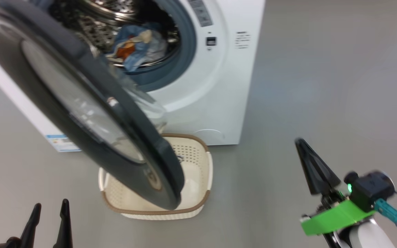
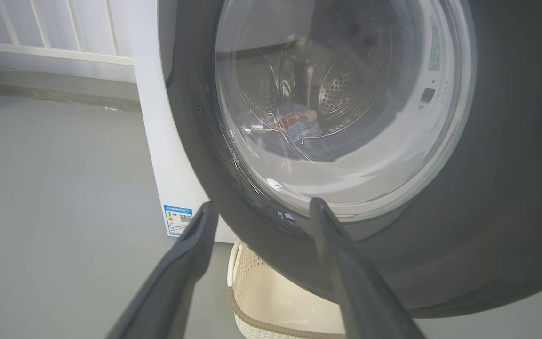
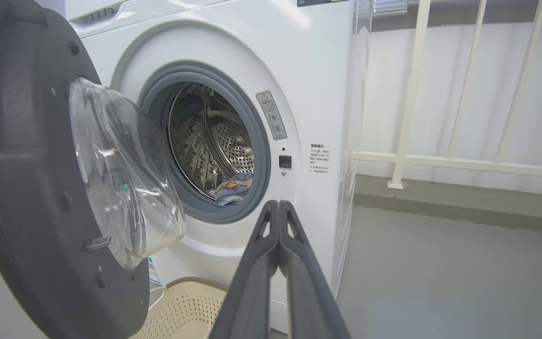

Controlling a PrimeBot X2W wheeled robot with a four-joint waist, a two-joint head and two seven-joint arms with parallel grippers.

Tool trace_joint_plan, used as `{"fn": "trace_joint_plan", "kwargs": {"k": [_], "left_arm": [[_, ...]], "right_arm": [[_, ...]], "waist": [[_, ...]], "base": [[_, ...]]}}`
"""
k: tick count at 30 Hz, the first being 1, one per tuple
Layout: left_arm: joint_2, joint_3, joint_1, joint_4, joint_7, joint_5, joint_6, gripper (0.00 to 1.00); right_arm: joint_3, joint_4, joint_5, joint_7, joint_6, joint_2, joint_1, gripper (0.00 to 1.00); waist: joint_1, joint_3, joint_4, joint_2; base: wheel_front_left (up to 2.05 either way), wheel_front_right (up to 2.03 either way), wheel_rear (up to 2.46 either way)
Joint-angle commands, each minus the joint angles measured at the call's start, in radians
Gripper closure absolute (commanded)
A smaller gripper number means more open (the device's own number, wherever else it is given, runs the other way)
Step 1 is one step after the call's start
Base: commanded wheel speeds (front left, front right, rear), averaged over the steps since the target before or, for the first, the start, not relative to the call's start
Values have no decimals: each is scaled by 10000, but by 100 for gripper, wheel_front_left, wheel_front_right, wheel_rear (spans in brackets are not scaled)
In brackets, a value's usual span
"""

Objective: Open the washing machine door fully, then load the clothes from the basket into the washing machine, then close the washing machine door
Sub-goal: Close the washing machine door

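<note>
The washing machine (image 1: 219, 86) stands with its door (image 1: 91, 113) swung out wide above the basket (image 1: 198, 162). Light-blue clothes (image 1: 136, 44) lie in the steel drum; they also show in the right wrist view, clothes (image 3: 231, 188), and through the door glass, clothes (image 2: 299, 122). The part of the basket that the door leaves uncovered looks bare. My left gripper (image 1: 51, 203) is open and holds nothing; its wrist camera has the gripper (image 2: 264, 203) just short of the door's black rim (image 2: 511, 188). My right gripper (image 1: 300, 141) is shut on nothing, right of the basket, and as the gripper (image 3: 278, 203) it points at the machine's front.
A white railing (image 3: 412, 94) and a low grey ledge (image 3: 464, 207) run behind the machine. Open grey floor (image 1: 322, 86) lies to the machine's right. A blue label (image 2: 178, 219) marks the machine's lower corner.
</note>
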Motion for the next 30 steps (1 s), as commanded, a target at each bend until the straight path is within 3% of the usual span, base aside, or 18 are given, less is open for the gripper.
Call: {"fn": "trace_joint_plan", "kwargs": {"k": [1, 14, 20, 30], "left_arm": [[109, 324, -256, -285, -64, 63, -15, 0], [19, 72, -421, -479, -64, 105, -15, 0], [-69, 32, -416, -657, -65, 144, -15, 0], [-191, 34, -505, -714, -65, 117, -15, 0]], "right_arm": [[394, -435, -18, -49, 14, 13, -494, 100], [1992, -1903, 71, -49, 14, 457, -2381, 100], [3804, -2865, 292, -49, 14, 672, -3025, 100], [5764, -1384, 888, -49, 14, 628, -2653, 100]], "waist": [[0, -83, 488, 0], [0, -224, 1469, 0], [0, -238, 1695, 0], [0, -49, 1846, 0]], "base": [[0, 0, 0], [0, 0, 0], [0, 0, 0], [0, 0, 0]]}}
